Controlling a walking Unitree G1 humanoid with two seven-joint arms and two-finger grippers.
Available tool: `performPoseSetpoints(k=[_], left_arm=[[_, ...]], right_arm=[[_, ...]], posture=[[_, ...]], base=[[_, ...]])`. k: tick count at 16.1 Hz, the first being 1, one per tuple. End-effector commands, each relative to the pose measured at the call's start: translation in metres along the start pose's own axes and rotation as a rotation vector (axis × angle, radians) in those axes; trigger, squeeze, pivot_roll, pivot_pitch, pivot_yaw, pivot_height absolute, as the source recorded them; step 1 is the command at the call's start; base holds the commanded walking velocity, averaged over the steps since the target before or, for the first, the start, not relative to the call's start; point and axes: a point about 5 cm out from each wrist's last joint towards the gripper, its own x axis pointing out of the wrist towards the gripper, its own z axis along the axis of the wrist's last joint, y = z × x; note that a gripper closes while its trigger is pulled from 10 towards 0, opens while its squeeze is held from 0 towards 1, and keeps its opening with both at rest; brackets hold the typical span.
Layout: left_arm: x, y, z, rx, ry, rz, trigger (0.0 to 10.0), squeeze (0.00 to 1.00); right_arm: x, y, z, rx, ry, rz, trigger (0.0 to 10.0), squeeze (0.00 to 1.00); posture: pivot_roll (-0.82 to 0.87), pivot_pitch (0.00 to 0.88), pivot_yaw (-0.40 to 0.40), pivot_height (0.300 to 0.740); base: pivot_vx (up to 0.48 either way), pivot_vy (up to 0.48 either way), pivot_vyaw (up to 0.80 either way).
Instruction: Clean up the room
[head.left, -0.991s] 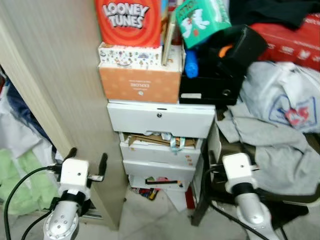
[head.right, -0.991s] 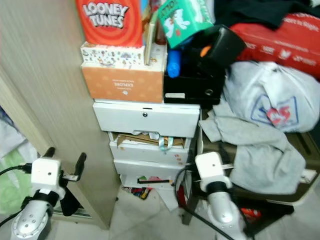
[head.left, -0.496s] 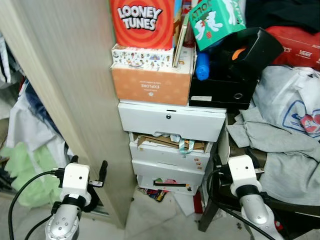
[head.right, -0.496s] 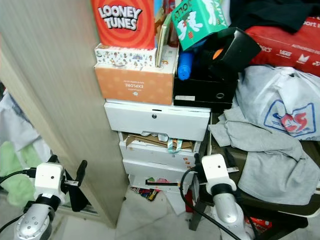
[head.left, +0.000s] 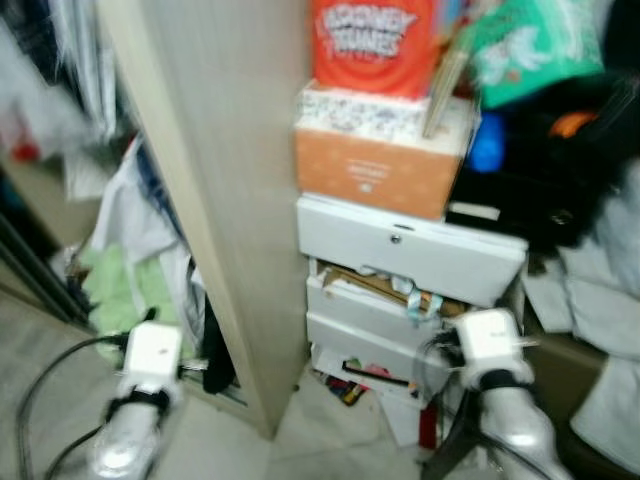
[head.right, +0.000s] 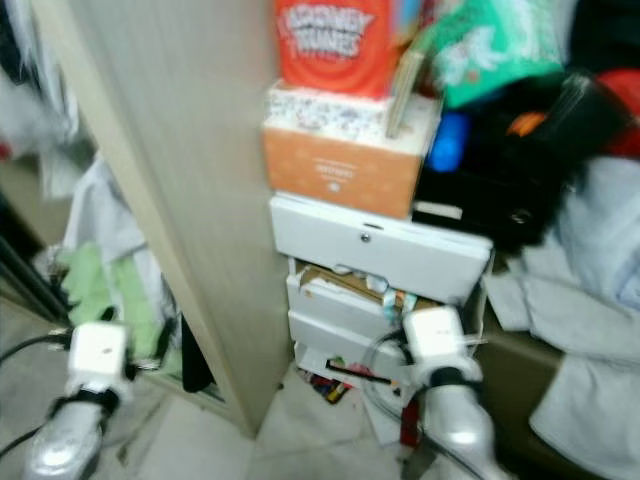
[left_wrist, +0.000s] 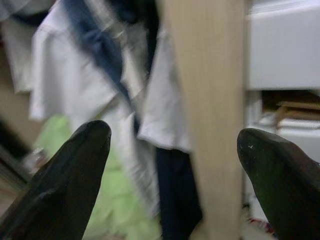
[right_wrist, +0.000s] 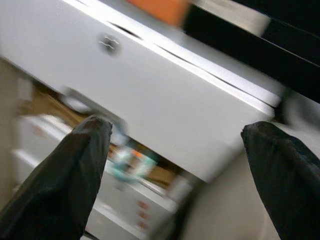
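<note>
The left end effector (left_wrist: 170, 150) is wide open and empty; ahead of it, past the wooden panel (left_wrist: 210, 100), hang soft, light clothes (left_wrist: 85, 85), best pinched at a fold. The right end effector (right_wrist: 172, 150), also open and empty, faces the white drawer unit (right_wrist: 165, 95).

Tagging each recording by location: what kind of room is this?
Probably a cluttered bedroom or storage corner: hanging clothes beside a wooden panel, a white drawer unit stacked with boxes.
</note>
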Motion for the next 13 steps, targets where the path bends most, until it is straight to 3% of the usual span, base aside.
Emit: performPoseSetpoints(k=[1,9,13], left_arm=[[0.002,-0.003,0.002,-0.001,-0.008,-0.004,10.0,0.00],[0.015,-0.002,0.012,-0.037,-0.031,0.042,10.0,0.00],[0.020,-0.009,0.020,-0.055,-0.056,0.034,10.0,0.00]], right_arm=[[0.000,-0.009,-0.002,-0.016,0.009,-0.027,10.0,0.00],[0.012,-0.010,0.013,0.002,-0.023,-0.063,10.0,0.00],[0.016,-0.008,0.017,0.011,-0.035,-0.061,10.0,0.00]], posture=[[0.01,0.000,0.023,0.740],[0.01,0.000,0.027,0.740],[0.01,0.000,0.023,0.740]], base=[[0.000,0.000,0.80],[0.000,0.000,0.80],[0.000,0.000,0.80]])
